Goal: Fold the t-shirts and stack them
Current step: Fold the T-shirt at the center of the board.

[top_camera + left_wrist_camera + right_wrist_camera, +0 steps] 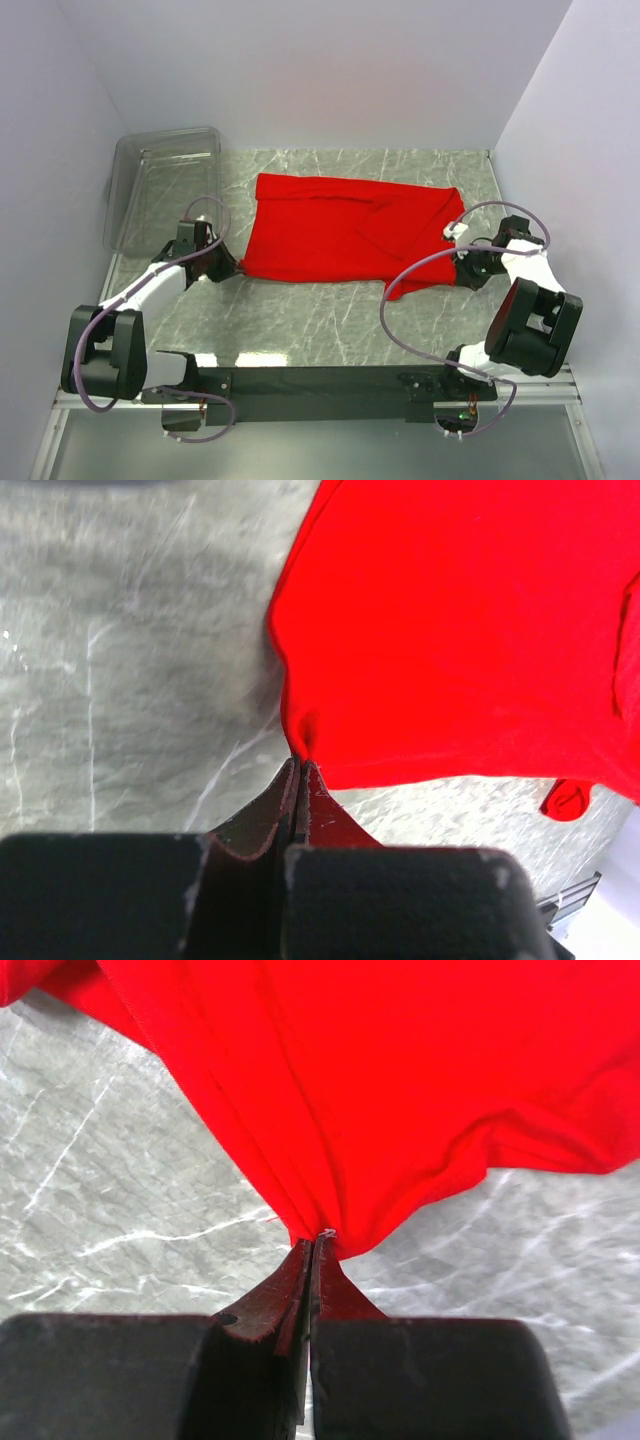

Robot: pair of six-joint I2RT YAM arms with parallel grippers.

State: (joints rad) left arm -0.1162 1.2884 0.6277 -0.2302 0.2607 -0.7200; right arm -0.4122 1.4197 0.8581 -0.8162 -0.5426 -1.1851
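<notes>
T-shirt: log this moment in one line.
left hand shut on t-shirt near-left corner | right hand shut on its right edge | t-shirt spread on table

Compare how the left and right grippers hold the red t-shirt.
The left gripper pinches a smooth corner tip of the t-shirt; the right gripper pinches a gathered bunch, folds fanning out. Left sits at the shirt's left near corner, right at its right edge. Both are shut on it.

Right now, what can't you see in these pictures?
1. Top view: the pinch of left gripper and right gripper, hidden beneath their own wrists.
2. Wrist views: most of the t-shirt, cut off by picture edges.
3. Every view: the t-shirt's neck hole, lost among folds.
</notes>
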